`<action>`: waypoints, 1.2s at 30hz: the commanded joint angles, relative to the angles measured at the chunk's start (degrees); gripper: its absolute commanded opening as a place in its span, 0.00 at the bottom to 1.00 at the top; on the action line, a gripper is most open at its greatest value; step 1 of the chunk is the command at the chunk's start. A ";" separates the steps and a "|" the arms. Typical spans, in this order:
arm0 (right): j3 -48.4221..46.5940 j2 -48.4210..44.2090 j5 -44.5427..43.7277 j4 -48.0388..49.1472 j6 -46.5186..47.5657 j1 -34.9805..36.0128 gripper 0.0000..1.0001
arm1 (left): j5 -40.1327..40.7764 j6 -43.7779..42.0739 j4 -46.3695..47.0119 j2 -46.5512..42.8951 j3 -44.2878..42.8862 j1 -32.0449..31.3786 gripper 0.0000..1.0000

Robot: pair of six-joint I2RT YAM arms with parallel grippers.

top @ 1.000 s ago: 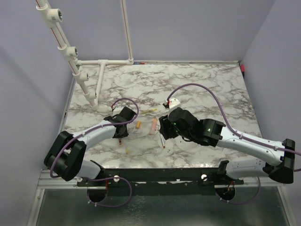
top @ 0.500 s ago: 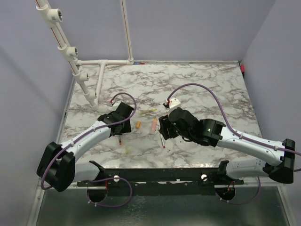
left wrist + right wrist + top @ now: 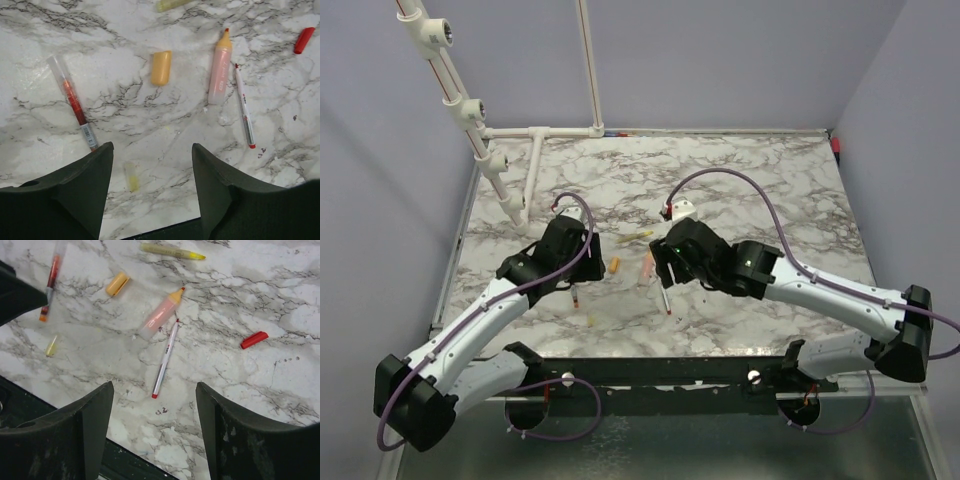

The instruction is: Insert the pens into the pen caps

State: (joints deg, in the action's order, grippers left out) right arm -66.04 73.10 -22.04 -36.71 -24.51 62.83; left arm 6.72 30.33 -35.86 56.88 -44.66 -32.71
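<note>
— What had changed?
— The left arm (image 3: 490, 305) had reached further over the surface (image 3: 770, 180). Both sets of jaws hung wide open and empty near the salmon-pink pen (image 3: 220, 67), which lay beside the yellow-orange cap (image 3: 161, 67). Nothing was capped yet.

Marble table (image 3: 260, 285) carries yellow pen (image 3: 172, 251), salmon pen (image 3: 160, 314), grey pen (image 3: 165, 358) just beside it, red pen (image 3: 51, 275) at left. Loose: orange cap (image 3: 117, 284) between red and salmon pens, red cap (image 3: 254, 339) at right, yellow cap (image 3: 51, 346) near front edge.

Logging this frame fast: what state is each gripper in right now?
Left gripper: open, holding nothing.
Right gripper: open, holding nothing.
</note>
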 commanded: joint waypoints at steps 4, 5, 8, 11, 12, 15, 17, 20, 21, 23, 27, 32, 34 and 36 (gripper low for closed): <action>-6.87 8.67 2.14 -0.69 -1.55 -5.09 0.72 | -6.69 -4.80 4.48 -4.19 -1.26 -0.06 0.65; -7.68 9.92 2.68 -0.51 -2.27 -5.87 0.73 | -6.65 -5.12 5.15 -4.88 -0.84 -0.07 0.65; -9.99 14.00 4.20 0.12 -5.37 -7.94 0.73 | -8.18 -6.43 7.31 -6.89 0.42 -0.10 0.65; -12.34 17.92 4.76 0.42 -8.52 -9.76 0.73 | -8.65 -8.03 9.20 -8.79 1.32 -0.10 0.65; -12.95 18.98 4.89 0.78 -9.52 -10.21 0.73 | -8.59 -8.65 9.82 -9.55 1.60 -0.08 0.65; -13.78 21.51 5.63 2.74 -12.86 -11.48 0.73 | -8.57 -10.38 11.13 -10.64 2.54 -0.07 0.65; -14.63 23.47 6.20 4.04 -15.32 -12.07 0.73 | -8.79 -10.93 11.96 -11.19 3.39 -0.12 0.65; -17.94 28.19 4.56 3.20 -19.65 -12.33 0.73 | -10.31 -11.10 12.74 -11.75 3.83 -0.07 0.65; -19.04 29.55 3.86 2.63 -21.24 -12.37 0.73 | -10.60 -11.18 12.94 -11.93 4.00 -0.07 0.65; -20.80 32.15 2.73 2.13 -24.80 -12.73 0.72 | -11.09 -11.52 13.08 -12.18 4.00 -0.07 0.65; -23.60 36.96 2.64 2.62 -31.75 -14.04 0.68 | -11.74 -11.77 13.18 -12.62 4.01 -0.07 0.65; -27.86 42.54 1.20 0.12 -39.34 -15.08 0.64 | -11.69 -11.77 13.27 -14.01 4.20 -0.06 0.65; -28.52 44.08 0.54 0.27 -40.53 -15.19 0.63 | -11.89 -11.71 13.34 -14.31 4.31 -0.07 0.65; -29.01 45.47 -0.29 -0.02 -41.83 -15.55 0.61 | -12.18 -11.85 13.42 -14.51 4.28 -0.08 0.65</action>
State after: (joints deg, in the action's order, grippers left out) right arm -92.99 115.77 -18.81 -34.81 -60.18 47.92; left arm -3.66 19.27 -23.59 43.38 -41.32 -32.71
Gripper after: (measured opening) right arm 0.631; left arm 0.652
